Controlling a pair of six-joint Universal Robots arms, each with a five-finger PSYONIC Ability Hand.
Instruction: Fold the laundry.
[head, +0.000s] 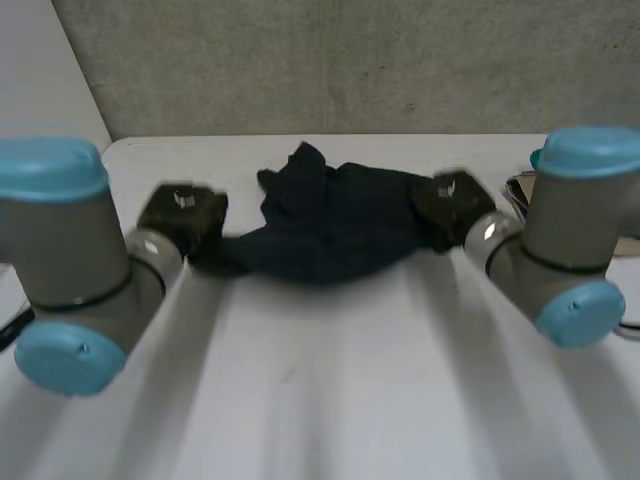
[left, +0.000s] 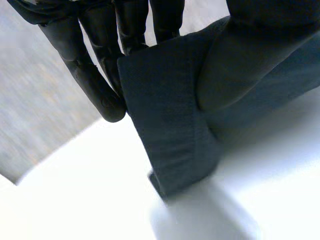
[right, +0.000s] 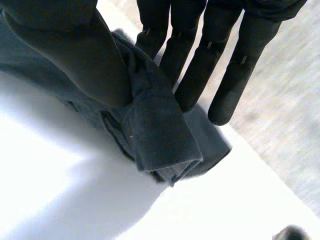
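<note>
Across the middle of the frame in the head view, a dark garment (head: 335, 225), bunched and creased, toward the far side of the white surface (head: 320, 390). Sags in the centre and appears to touch the surface there; lifts a little at each end toward a hand. No flat layer yet, and a loose flap sticking up at upper centre.

At its left end, the left hand (head: 185, 215). In the left wrist view, a banded hem clamped between the thumb (left: 250, 65) and straight fingers (left: 102, 80), with the free end of the hem hanging past the fingertips toward the surface.

At its right end, the right hand (head: 452, 200). In the right wrist view, a rolled wad of hem pressed by the thumb against straight fingers (right: 200, 70), several layers thick.

Probably the spreading step, with all the folding left to do.

Could slip free on the left under a hard pull, since the pinch there sits close to the hem's edge. On the right, several layers caught at once, so a pull apart might leave a twist or a hidden fold instead of a flat sheet. With uneven tension, risk of dragging the whole bundle sideways along the surface rather than opening it.
</note>
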